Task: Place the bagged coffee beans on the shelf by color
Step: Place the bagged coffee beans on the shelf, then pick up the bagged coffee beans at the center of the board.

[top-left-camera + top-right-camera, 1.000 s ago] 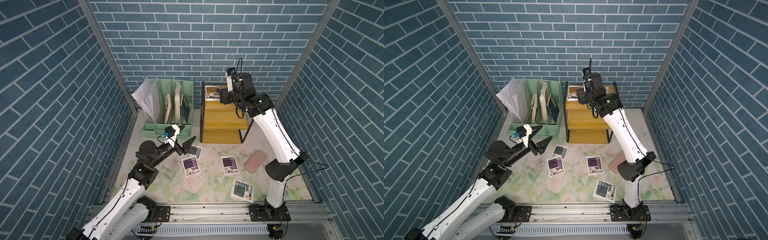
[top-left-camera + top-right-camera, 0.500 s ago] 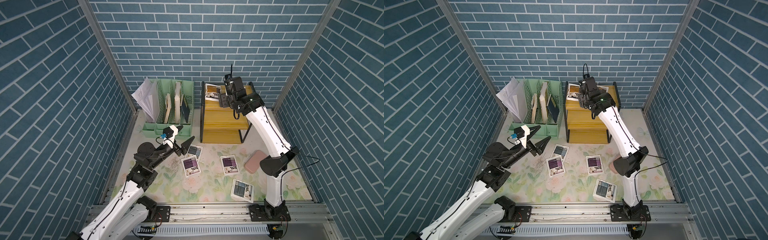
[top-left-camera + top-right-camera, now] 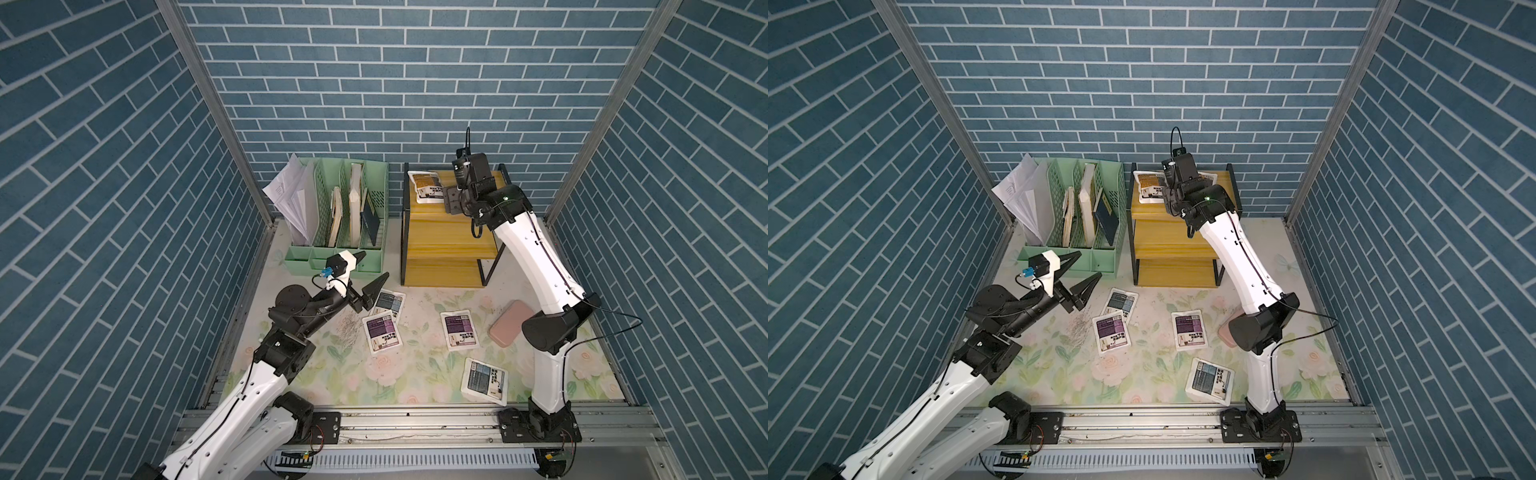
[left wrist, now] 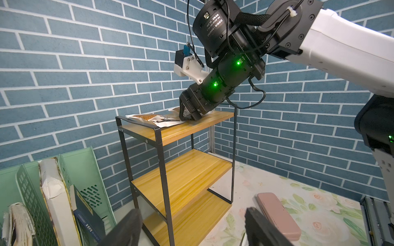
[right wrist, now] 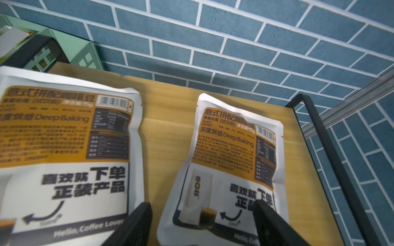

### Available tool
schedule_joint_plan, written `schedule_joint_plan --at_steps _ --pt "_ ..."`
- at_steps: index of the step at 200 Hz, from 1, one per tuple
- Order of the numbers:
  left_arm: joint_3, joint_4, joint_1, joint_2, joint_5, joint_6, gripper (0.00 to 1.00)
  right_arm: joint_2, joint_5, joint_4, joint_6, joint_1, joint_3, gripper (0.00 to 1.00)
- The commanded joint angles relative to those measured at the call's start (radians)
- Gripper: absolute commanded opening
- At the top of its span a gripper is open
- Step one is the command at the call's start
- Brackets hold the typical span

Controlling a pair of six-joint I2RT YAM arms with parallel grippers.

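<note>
On the top board of the shelf (image 3: 449,232), whose two lower boards are bare, both orange-brown pouches lie flat, side by side but apart — one (image 5: 64,138) toward the mint organizer (image 3: 336,216), the second (image 5: 230,159) under the right arm (image 3: 536,257). That arm reaches long from its base, wrist pitched down at the board; the left arm (image 3: 249,399) is folded low, wrist about level over the floral mat (image 3: 415,374). Four pouches lie on the mat: a grey-blue pouch (image 3: 388,302) seeming to touch a purple pouch (image 3: 382,332), another purple pouch (image 3: 459,330) mid-mat, a second grey-blue pouch (image 3: 486,380) by the front rail (image 3: 415,419). The right gripper (image 5: 201,204) stands with jaws spread either side of the second pouch's near end, clamping nothing. The left gripper (image 3: 374,264) is likewise spread and empty — the first grey-blue pouch lies just beyond and below its tips, long axis roughly front to back, so I judge the left arm the better placed for it
</note>
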Motion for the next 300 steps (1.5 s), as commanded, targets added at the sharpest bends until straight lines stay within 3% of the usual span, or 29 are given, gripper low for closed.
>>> schedule_joint_plan --at_steps 1,112,124,143,148,159,196,230,254,274,289,300 --pt "-0.010 -0.005 -0.004 -0.002 -0.003 -0.009 0.81 -0.043 0.017 -0.031 0.016 -0.008 -0.021 0.80" --pt "-0.005 -0.010 -0.005 0.005 -0.001 -0.015 0.81 -0.096 0.039 -0.034 0.021 -0.026 -0.055 0.80" --pt "-0.004 -0.010 -0.005 0.009 -0.002 -0.018 0.81 -0.111 -0.009 -0.030 0.018 -0.024 -0.058 0.80" --pt "0.001 -0.022 -0.005 0.021 -0.023 -0.040 0.81 -0.175 -0.224 0.022 0.020 -0.017 -0.100 0.82" --pt "0.003 -0.027 -0.005 0.025 -0.030 -0.051 0.81 -0.205 -0.284 0.043 0.022 -0.013 -0.128 0.87" --pt "0.006 -0.045 -0.005 0.033 -0.058 -0.081 0.81 -0.286 -0.400 0.097 0.032 -0.005 -0.213 1.00" --pt "0.005 -0.136 -0.003 0.059 -0.256 -0.262 0.83 -0.640 -0.616 0.227 0.144 -0.004 -0.606 1.00" --pt "0.057 -0.356 0.001 0.133 -0.362 -0.434 0.82 -1.004 -0.744 0.266 0.375 0.005 -1.103 0.94" --pt "0.035 -0.479 0.045 0.174 -0.271 -0.546 0.74 -1.233 -0.735 0.340 0.581 0.015 -1.470 0.83" --pt "-0.079 -0.450 0.135 0.146 -0.055 -0.664 0.69 -1.341 -0.749 0.559 0.735 0.083 -1.754 0.76" --pt "-0.137 -0.456 0.171 0.125 0.015 -0.707 0.65 -1.341 -0.697 0.710 0.807 0.154 -1.884 0.71" --pt "-0.168 -0.482 0.178 0.113 0.020 -0.707 0.62 -1.262 -0.630 0.801 0.838 0.222 -1.943 0.63"
